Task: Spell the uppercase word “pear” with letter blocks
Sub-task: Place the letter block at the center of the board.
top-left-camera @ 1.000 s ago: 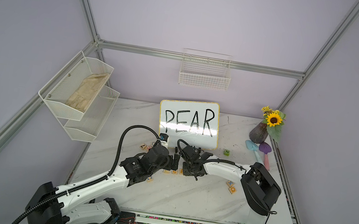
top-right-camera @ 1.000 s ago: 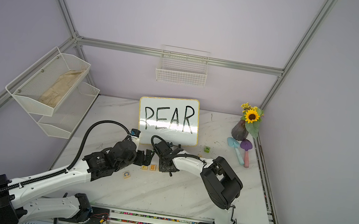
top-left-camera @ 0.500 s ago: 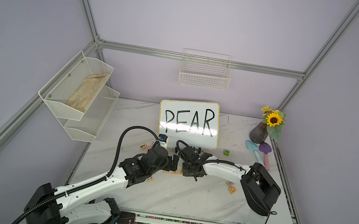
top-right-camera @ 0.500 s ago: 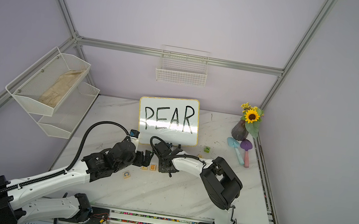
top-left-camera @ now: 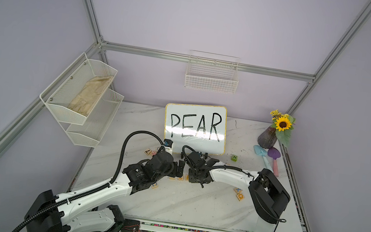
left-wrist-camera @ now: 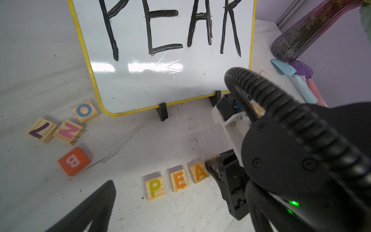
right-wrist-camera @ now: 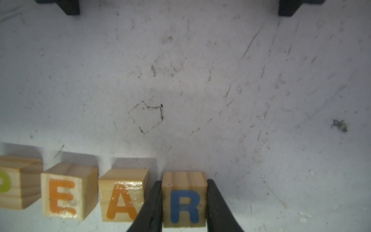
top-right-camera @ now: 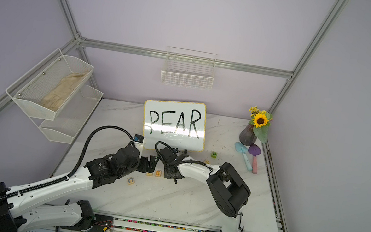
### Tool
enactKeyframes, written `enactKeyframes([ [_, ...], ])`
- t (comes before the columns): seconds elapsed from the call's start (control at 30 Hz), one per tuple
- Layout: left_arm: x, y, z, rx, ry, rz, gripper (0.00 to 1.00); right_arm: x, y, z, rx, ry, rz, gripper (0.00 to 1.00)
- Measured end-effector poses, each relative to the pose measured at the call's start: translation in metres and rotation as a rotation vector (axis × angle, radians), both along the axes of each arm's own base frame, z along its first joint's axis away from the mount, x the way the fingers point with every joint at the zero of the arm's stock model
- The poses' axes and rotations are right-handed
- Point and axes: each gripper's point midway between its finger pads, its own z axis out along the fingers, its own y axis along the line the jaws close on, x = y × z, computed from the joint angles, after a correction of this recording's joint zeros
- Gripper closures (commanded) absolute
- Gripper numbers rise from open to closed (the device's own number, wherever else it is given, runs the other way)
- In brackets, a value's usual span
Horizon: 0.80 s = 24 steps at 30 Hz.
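Four letter blocks (left-wrist-camera: pixel 179 181) lie in one row on the surface (right-wrist-camera: pixel 200 80) before the whiteboard (left-wrist-camera: pixel 160 80). The right claw (right-wrist-camera: pixel 184 204) is closed on the R block (right-wrist-camera: pixel 184 200), probably to set it straight at the row's end; the left claw (top-right-camera: pixel 148 163) stands wide open, empty.

Pale grained wood letter blocks (right-wrist-camera: pixel 122 195) (glossy painted capitals) sit on a scuffed matt tabletop (right-wrist-camera: pixel 200 80)

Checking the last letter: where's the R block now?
In the right wrist view, the R block is clamped in the right gripper, just beside the A block, ending the row.
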Motion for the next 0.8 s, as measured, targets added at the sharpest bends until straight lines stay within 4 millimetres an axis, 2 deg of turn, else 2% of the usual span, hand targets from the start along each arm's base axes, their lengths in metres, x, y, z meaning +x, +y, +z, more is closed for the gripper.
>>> enactKeyframes([
  [0.8,0.0000,0.0000,0.0000,0.000,0.000,0.000,0.00,-0.0001,0.0000,0.0000,0.001,0.001,-0.003,0.64],
])
